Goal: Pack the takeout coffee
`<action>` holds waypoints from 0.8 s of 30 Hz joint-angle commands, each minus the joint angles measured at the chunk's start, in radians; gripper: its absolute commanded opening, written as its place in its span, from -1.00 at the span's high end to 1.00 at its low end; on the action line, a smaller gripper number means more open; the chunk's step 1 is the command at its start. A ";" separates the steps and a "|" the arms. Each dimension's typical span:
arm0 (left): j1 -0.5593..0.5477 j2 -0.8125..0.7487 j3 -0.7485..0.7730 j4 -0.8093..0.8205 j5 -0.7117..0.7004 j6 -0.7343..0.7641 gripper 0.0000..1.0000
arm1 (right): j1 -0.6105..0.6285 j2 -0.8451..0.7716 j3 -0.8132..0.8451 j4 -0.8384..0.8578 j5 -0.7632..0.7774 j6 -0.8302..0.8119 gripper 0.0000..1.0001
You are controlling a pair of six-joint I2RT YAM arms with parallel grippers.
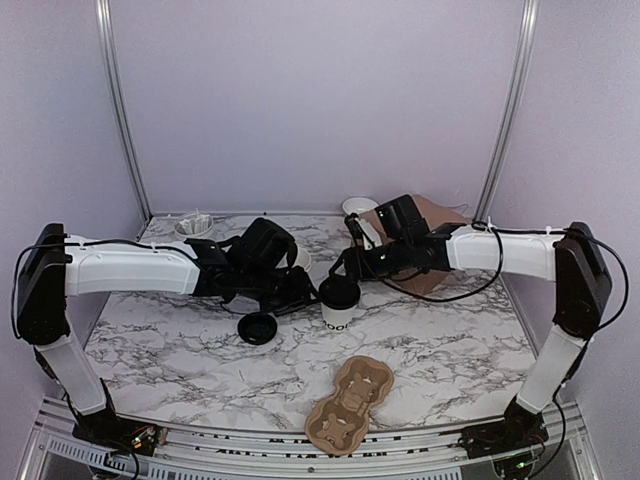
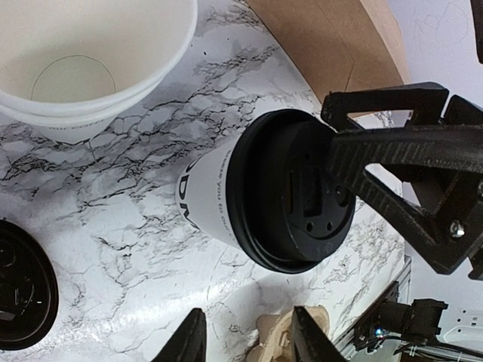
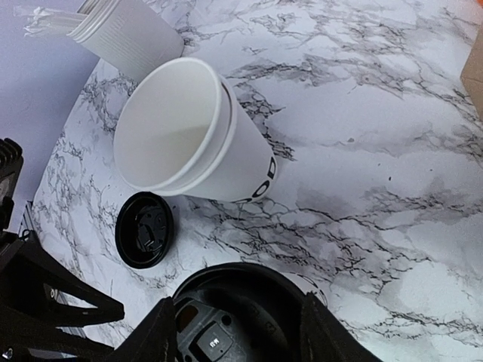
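Observation:
The takeout coffee (image 1: 337,305), a white cup with black lettering and a black lid, stands upright at the table's middle. It also shows in the left wrist view (image 2: 226,188). My right gripper (image 1: 346,274) is over it. In the right wrist view its fingers (image 3: 164,332) straddle the lid (image 3: 241,309). My left gripper (image 1: 298,290) is just left of the cup, open and empty (image 2: 249,339), apart from it.
A loose black lid (image 1: 258,327) lies left of the cup. A stack of open white cups (image 3: 189,136) stands behind. A cardboard cup carrier (image 1: 350,403) lies near the front edge. A brown bag (image 1: 435,215), white bowl (image 1: 357,206) and canister of sticks (image 1: 194,226) are at the back.

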State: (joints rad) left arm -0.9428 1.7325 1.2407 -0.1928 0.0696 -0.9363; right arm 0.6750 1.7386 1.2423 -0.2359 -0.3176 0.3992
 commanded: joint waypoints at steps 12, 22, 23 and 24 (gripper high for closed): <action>0.020 -0.045 -0.024 -0.021 -0.008 0.010 0.21 | 0.057 -0.105 -0.067 0.020 0.010 0.065 -0.07; 0.025 -0.052 -0.034 -0.020 -0.006 0.016 0.21 | 0.085 -0.158 -0.151 0.023 0.044 0.123 -0.07; 0.026 -0.052 -0.032 -0.019 -0.005 0.016 0.21 | 0.088 -0.163 -0.160 0.027 0.046 0.129 -0.07; 0.026 -0.050 -0.032 -0.019 -0.002 0.016 0.21 | 0.092 -0.167 -0.169 0.029 0.049 0.136 -0.07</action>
State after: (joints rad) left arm -0.9218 1.7161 1.2194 -0.1932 0.0696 -0.9344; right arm 0.7471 1.6127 1.0950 -0.2253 -0.2920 0.4984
